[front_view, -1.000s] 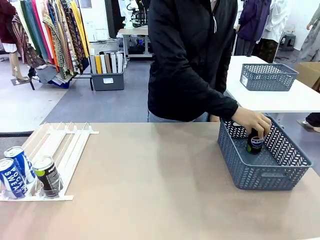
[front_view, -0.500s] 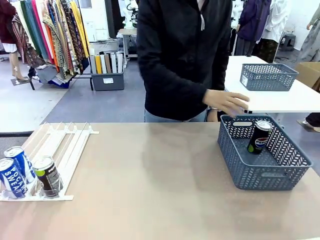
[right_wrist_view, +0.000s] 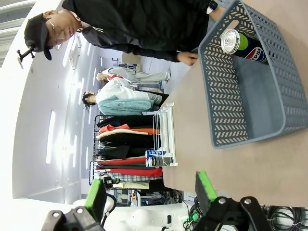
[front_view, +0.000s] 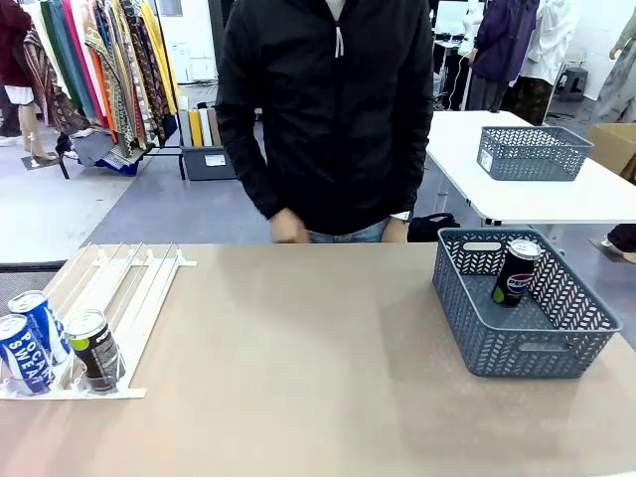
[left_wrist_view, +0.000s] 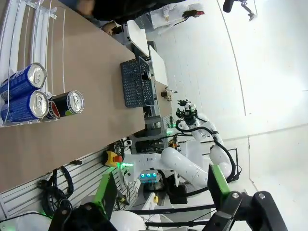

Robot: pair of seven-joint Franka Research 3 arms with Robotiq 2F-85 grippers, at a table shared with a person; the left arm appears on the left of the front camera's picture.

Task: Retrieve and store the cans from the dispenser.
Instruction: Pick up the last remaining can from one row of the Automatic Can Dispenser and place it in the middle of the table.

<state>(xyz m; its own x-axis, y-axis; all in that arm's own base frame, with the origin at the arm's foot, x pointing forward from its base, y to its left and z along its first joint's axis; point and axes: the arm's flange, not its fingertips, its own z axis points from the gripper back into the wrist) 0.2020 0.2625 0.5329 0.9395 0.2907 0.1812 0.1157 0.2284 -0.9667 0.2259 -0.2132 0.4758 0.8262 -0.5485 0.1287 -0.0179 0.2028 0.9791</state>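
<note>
The white dispenser (front_view: 119, 283) slopes toward the table's front left. At its low end stand two blue cans (front_view: 24, 350) and a black can (front_view: 92, 348). Another black can (front_view: 517, 273) leans inside the grey-blue basket (front_view: 527, 348) at the right. In the left wrist view the cans (left_wrist_view: 26, 94) lie far off at the upper left, and my left gripper (left_wrist_view: 161, 192) stands open with nothing between its fingers. The right wrist view looks at the basket (right_wrist_view: 226, 115) with its can (right_wrist_view: 243, 45). There my right gripper (right_wrist_view: 150, 192) is open too and holds nothing.
A person in a black jacket (front_view: 328, 109) stands at the table's far edge, one hand (front_view: 288, 229) near the edge. A second grey basket (front_view: 532, 151) sits on a white table behind at the right. Broad bare tabletop lies between dispenser and basket.
The person's hand let go of the black can in the basket and drew back. The person shifted left along the far edge. The can now leans against the basket wall.
</note>
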